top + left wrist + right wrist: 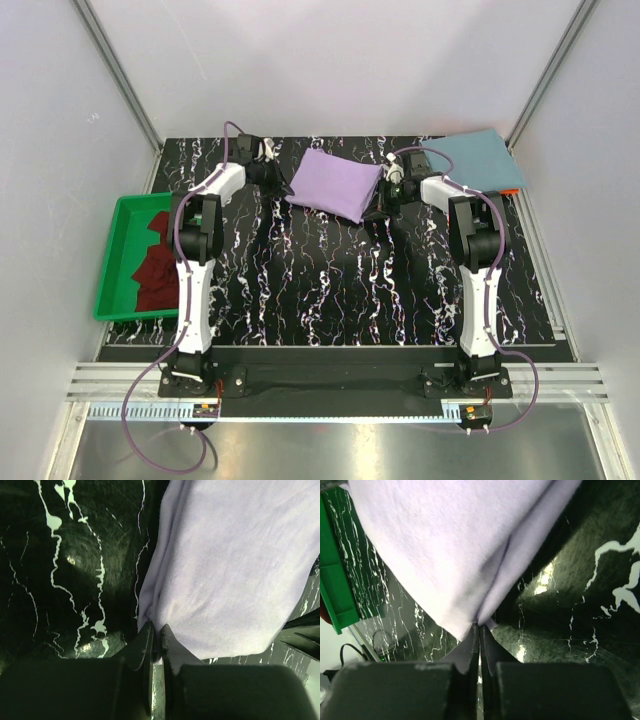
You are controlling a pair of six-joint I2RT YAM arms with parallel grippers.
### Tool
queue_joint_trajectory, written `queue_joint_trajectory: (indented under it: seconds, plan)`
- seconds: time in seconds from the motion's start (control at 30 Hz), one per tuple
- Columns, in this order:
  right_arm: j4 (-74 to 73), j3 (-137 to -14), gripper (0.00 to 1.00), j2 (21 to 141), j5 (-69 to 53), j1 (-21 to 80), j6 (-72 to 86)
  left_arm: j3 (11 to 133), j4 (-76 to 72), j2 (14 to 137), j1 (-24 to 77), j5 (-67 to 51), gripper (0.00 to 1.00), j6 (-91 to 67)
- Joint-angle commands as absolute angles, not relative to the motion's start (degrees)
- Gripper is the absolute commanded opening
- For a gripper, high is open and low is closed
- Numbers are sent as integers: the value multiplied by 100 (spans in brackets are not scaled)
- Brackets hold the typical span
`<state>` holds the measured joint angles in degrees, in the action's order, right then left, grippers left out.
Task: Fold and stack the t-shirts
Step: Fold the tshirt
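Observation:
A folded lavender t-shirt [336, 184] lies between both arms at the back middle of the table. My left gripper [276, 178] is shut on its left corner; the left wrist view shows the cloth [230, 570] pinched between the fingertips [148, 632] of that gripper [156, 630]. At the shirt's right lower corner my right gripper [380, 203] is shut too, with the lavender fabric [445, 550] squeezed at its tips [479, 629]. A folded teal-blue t-shirt [478, 160] lies at the back right. The maroon t-shirt [158, 262] lies crumpled in the tray.
A green plastic tray [124, 212] sits at the table's left edge, and its rim [335, 595] shows in the right wrist view. The black marbled tabletop [330, 290] spreads in front of the arms. White walls and metal rails close the sides.

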<state>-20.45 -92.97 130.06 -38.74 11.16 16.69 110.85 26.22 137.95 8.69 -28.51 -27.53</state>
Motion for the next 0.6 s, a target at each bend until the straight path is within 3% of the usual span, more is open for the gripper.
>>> queue_joint_trajectory:
  seconds: [0.0, 0.33, 0.37, 0.5, 0.57]
  plan:
    - [-1811, -9132, 0, 12894, -4008, 1143, 1635, 11417, 2663, 13948, 835, -2953, 0, -2795]
    - [-1556, -8280, 0, 12402, -3753, 1063, 1722, 11032, 2909, 13571, 826, -2944, 0, -2751]
    - [-1521, -8236, 3, 12297, -3779, 1063, 1775, 10952, 2892, 13527, 826, -2979, 0, -2777]
    - [-1547, -8025, 32, 12015, -3920, 1063, 1933, 10320, 2821, 13089, 888, -3085, 0, -3031]
    - [-1564, -7875, 40, 11709, -3806, 1055, 2004, 9670, 2708, 12825, 984, -3050, 0, -3120]
